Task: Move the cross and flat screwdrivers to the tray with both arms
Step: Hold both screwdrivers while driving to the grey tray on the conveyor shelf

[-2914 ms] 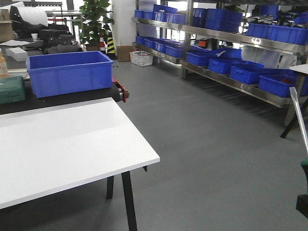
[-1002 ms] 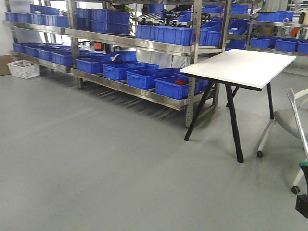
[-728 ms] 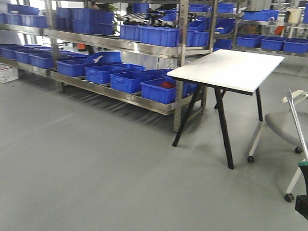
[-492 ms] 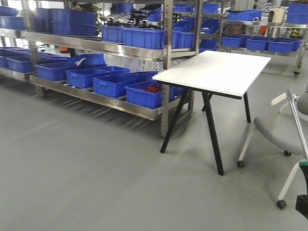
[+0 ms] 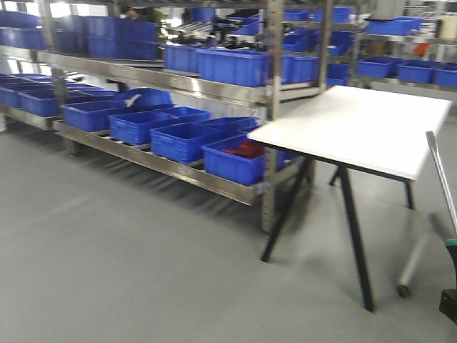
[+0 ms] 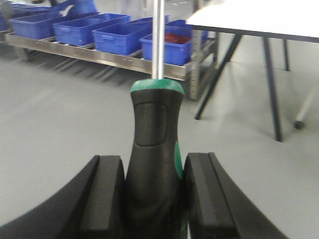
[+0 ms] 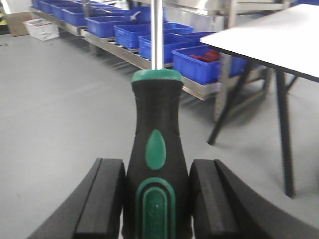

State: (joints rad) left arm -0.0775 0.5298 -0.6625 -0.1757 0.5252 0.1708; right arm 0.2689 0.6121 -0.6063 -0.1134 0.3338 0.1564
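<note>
Facing a wide grey floor, your robot looks toward a steel rack running from 9 o'clock to 12 o'clock in the front view, its shelves loaded with blue crates. A white table on black legs stands at 2 o'clock, near the rack's end. The grey tray you are bound for shows in no view.

The left gripper is clenched on the black-and-green handle of the left screwdriver, pads pressing the thick lower grip from both sides. Its silver steel runs out of frame at 12 o'clock. The right gripper grasps the right screwdriver the same way. Both tips are out of frame in the wrist views, so you cannot tell cross from flat.

At the 3 o'clock edge of the front view a thin shaft rises above a green collar, leaning toward 11 o'clock. It is most likely one of the held tools, carried tip-up. The arms themselves are out of sight.

Expect each tool to be rigid and fairly light. The rubbery handle should give sure purchase, while the slim steel would be slick, so the handle's thick part is the place to hold. The long shaft could lever a tool round in the jaws if it knocks the tray's rim.
</note>
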